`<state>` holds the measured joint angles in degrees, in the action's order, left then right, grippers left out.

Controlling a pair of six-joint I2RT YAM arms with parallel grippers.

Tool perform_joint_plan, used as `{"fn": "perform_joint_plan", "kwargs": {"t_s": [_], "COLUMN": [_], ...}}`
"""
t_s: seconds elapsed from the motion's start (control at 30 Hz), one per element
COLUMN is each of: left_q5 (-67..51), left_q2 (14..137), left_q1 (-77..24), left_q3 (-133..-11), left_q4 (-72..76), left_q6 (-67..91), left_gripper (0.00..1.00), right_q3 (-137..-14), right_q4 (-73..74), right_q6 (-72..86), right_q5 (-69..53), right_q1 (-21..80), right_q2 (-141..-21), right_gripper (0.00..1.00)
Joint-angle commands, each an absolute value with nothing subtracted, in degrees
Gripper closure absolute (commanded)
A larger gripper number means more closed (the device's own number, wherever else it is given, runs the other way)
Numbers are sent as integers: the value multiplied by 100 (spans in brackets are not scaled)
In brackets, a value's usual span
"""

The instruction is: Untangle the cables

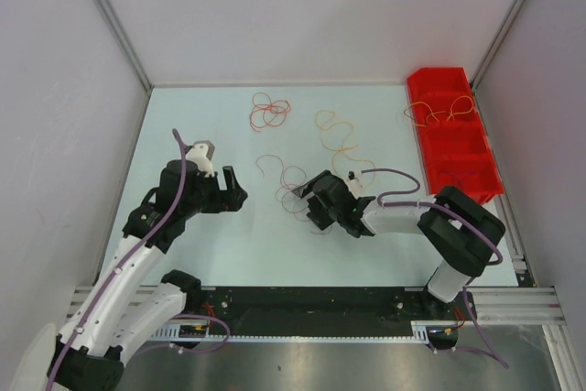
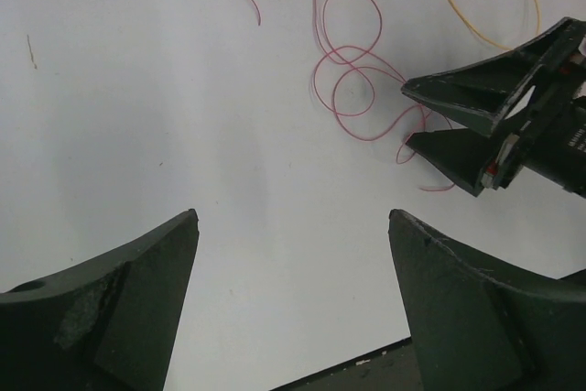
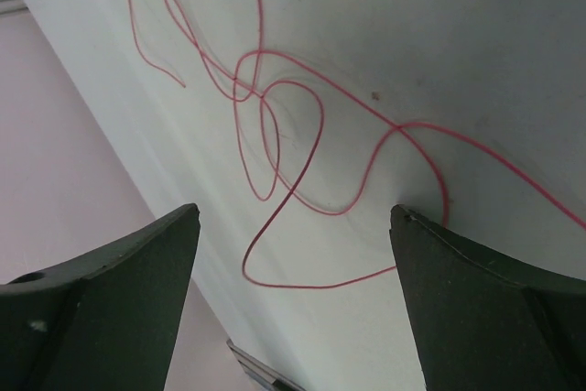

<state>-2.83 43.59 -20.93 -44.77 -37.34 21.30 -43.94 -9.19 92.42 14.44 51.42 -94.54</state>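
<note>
Right wrist view: the pink cable [image 3: 400,125] lies in crossed loops on the table [image 3: 458,25], between your right gripper's [image 3: 293,212] wide-open, empty jaws, so closing here likely pinches two strands and cinches the tangle; left gripper's [image 2: 293,217] gaping empty nearby too.

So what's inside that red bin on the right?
A tangle of thin orange-yellow cable lies in the red bin, toward its far end, one loop spilling over the left rim. The nearer compartments look bare. Whether more wire lies beneath the tangle cannot be told.
</note>
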Motion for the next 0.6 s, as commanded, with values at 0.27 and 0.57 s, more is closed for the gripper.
{"fn": "perform_joint_plan", "kwargs": {"t_s": [0.27, 0.57], "left_q5": [-290, -246], "left_q2": [4210, 4254], "left_q1": [-2320, -2320], "left_q3": [-4465, -4465], "left_q4": [-3568, -3559], "left_q6": [2030, 2030], "left_gripper": [11, 11], "right_q3": [-4324, -4368], "right_q4": [-1730, -2258], "right_q6": [9554, 9168], "right_q5": [1960, 1556], "right_q1": [5124, 4799], "right_q2": [-10159, -10679], "right_gripper": [23, 99]}}
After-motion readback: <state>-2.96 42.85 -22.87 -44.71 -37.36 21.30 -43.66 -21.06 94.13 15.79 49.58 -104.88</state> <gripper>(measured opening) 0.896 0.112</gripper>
